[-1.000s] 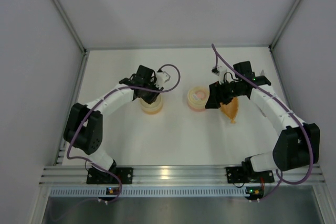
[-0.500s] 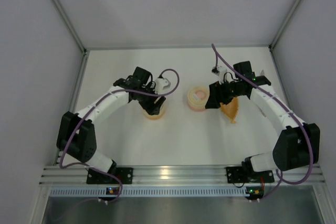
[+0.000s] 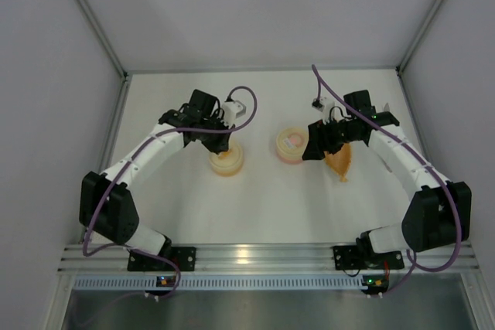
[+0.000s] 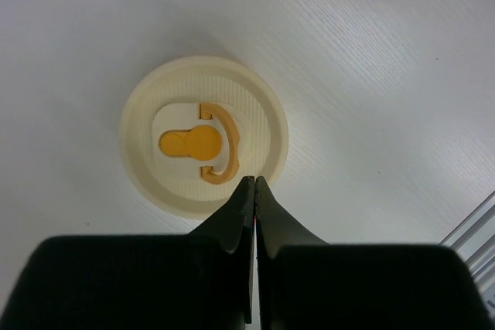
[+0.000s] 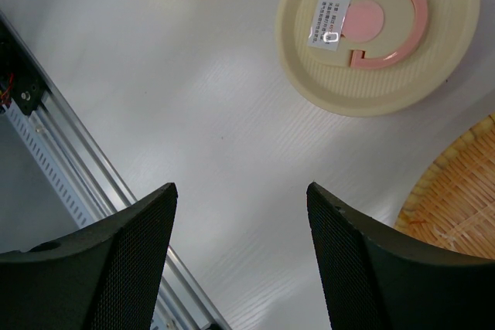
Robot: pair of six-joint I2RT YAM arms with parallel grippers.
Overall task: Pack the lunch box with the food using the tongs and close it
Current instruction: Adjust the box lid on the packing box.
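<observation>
Orange basket (image 5: 456, 191) cut off at edge; left tool (image 4: 254, 183) closed.

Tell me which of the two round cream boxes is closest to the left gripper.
The orange-marked box, on the left: the left gripper is shut just over its lid's edge. The pink-marked box sits further right, near the right gripper.
</observation>
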